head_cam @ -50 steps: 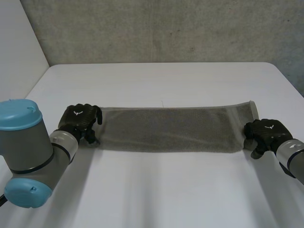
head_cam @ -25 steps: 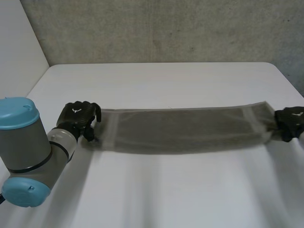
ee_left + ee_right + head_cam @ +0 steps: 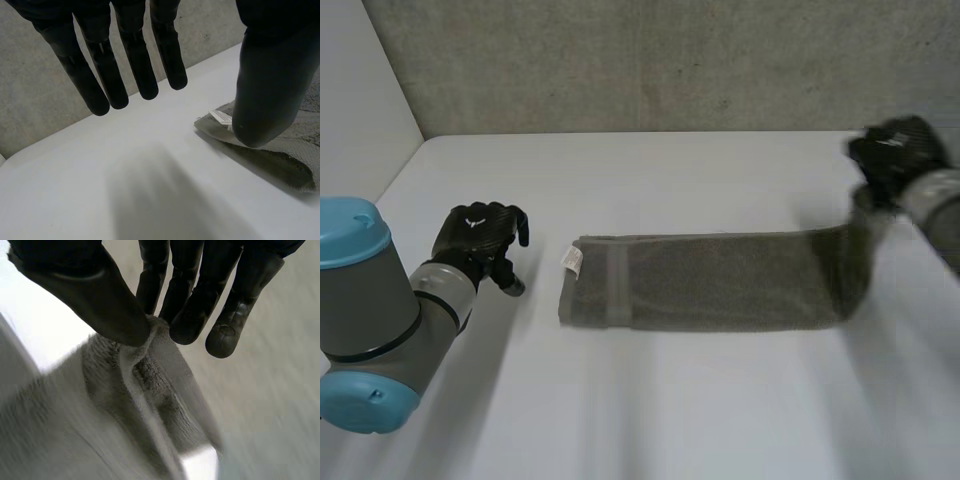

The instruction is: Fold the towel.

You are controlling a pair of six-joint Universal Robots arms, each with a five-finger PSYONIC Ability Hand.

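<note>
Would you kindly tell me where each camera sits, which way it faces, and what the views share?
Head view: behind and between the arms, looking down at the table; shows the open left hand beside the towel, and the right hand holding one end up.
Left wrist view: on the left wrist, looking along the palm; straight fingers over the table, towel's labelled end by the thumb.
Right wrist view: on the right wrist, looking along the palm; thumb and fingers pinch the towel's end.
All three share the towel.
</note>
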